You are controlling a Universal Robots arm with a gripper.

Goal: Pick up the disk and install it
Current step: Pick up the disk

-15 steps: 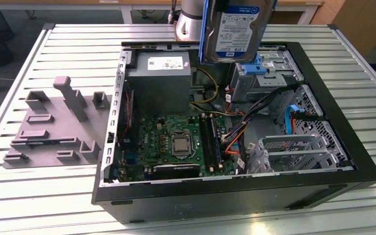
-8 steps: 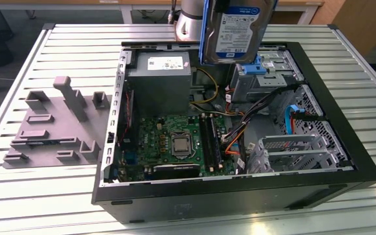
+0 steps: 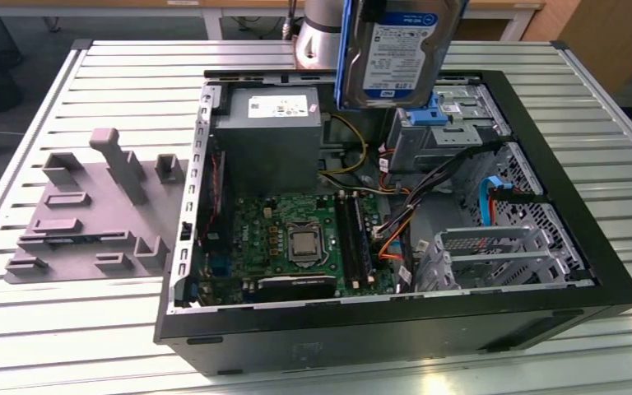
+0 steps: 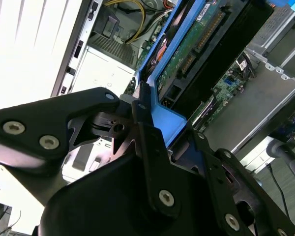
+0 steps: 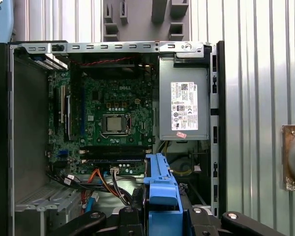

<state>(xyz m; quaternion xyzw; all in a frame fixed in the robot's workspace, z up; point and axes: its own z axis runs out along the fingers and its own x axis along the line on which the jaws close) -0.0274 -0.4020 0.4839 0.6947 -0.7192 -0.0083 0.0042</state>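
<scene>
The disk (image 3: 398, 51), a silver drive with a white-and-blue label in a blue carrier, hangs upright over the far end of the open computer case (image 3: 579, 239). It sits just above the drive bay with a blue bracket (image 3: 433, 111). In the second wrist view my gripper (image 4: 164, 123) is shut on the carrier's blue end, and the disk's green circuit-board side (image 4: 196, 44) faces sideways. The first wrist view shows the blue carrier edge (image 5: 162, 189) between the black fingers (image 5: 130, 219), above the motherboard (image 5: 110, 123).
A grey power-supply box (image 3: 270, 136) fills the case's far corner on the exterior view's left. Orange, black and blue cables (image 3: 404, 222) run beside an open metal drive cage (image 3: 492, 251). A grey moulded fixture (image 3: 96, 206) lies on the slatted table at the exterior view's left.
</scene>
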